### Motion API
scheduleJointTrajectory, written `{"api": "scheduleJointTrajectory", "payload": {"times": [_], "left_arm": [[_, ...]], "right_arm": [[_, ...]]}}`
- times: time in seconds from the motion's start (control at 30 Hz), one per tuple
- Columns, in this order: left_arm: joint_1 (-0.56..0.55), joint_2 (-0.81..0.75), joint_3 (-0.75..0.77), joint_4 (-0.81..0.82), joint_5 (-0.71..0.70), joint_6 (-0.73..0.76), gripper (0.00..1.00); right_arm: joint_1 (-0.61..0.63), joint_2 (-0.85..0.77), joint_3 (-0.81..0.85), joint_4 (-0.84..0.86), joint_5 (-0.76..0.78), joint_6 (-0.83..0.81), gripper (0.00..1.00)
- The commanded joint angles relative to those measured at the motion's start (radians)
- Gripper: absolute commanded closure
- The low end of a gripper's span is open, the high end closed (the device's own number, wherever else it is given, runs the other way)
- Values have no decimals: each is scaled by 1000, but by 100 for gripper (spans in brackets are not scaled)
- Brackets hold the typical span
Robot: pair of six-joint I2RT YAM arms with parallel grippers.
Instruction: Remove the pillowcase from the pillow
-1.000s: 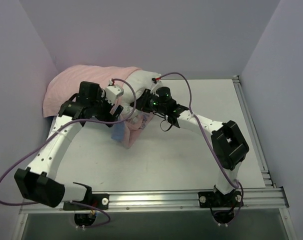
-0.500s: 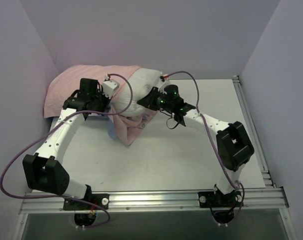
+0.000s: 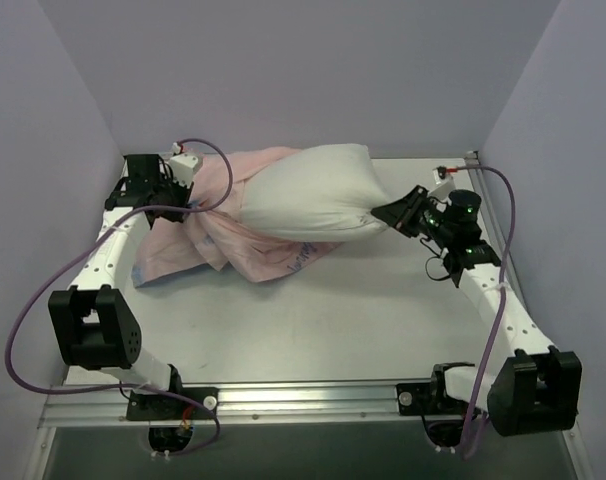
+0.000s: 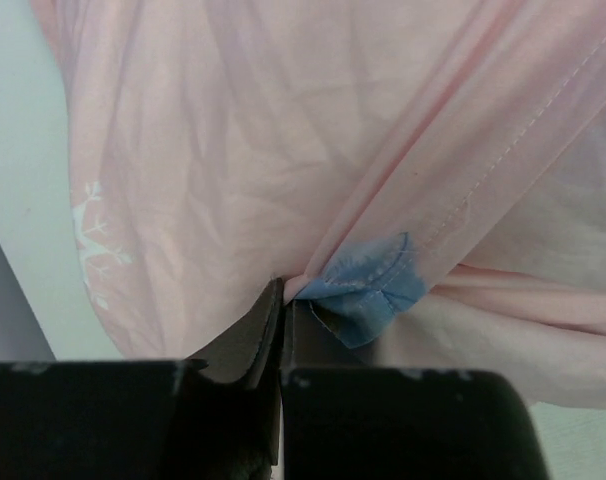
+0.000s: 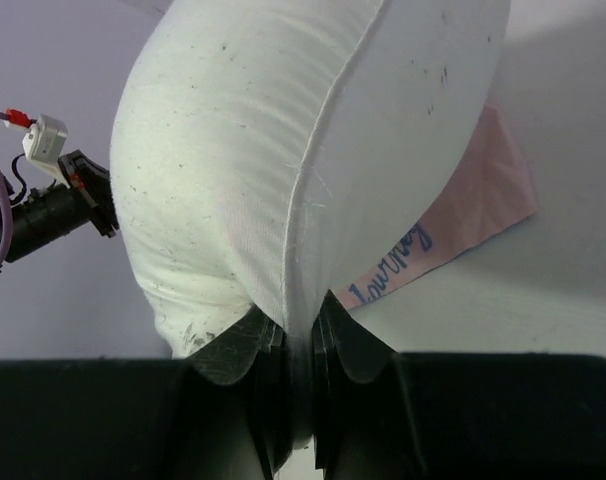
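Since a moment before, we had pulled our two arms far apart, and the pillow had come most of the way out of the pillowcase. Our right end effector was shut tight on the right end of the pillow. Our left end effector was pinching a bunched bit of the pillowcase, where a small blue fold showed in the pink. The pillowcase lay crumpled, pink side out, on the left of the surface. Its right part was under the pillow, and the pillow's left end touched the pink cloth.
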Motion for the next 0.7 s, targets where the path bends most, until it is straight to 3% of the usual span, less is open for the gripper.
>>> {"api": "scheduleJointTrajectory", "payload": {"times": [0.0, 0.1, 0.2, 0.23, 0.27, 0.3, 0.33, 0.37, 0.47, 0.57, 0.63, 0.67], "left_arm": [[124, 36, -4, 100, -284, 87, 98], [118, -3, -46, 10, -69, 105, 98], [116, -48, -63, -70, 45, 153, 98], [118, -59, -66, -106, 134, 180, 93], [116, -68, -61, -145, 188, 212, 82], [110, -86, -52, -245, 241, 280, 64], [107, -97, -22, -307, 300, 318, 22], [100, -106, 3, -364, 408, 351, 5], [58, -160, 113, -507, 543, 406, 6], [-9, -181, 201, -437, 592, 281, 6], [-115, -166, 235, -328, 508, 145, 6], [-231, -134, 252, -296, 446, 107, 6]], "right_arm": [[-164, -95, -9, -46, 40, -79, 100], [-155, -92, -41, -77, 28, -85, 100], [-150, -84, -72, -117, 37, -111, 100], [-140, -81, -75, -158, 44, -122, 100], [-120, -80, -75, -182, 60, -133, 100], [-89, -80, -72, -204, 108, -146, 100], [1, -78, -69, -251, 139, -175, 100], [47, -71, -61, -279, 174, -191, 100], [155, -49, -64, -351, 222, -202, 100], [219, -37, -104, -382, 216, -199, 100], [262, -28, -124, -417, 224, -205, 100], [305, -19, -132, -428, 224, -209, 100]]}}
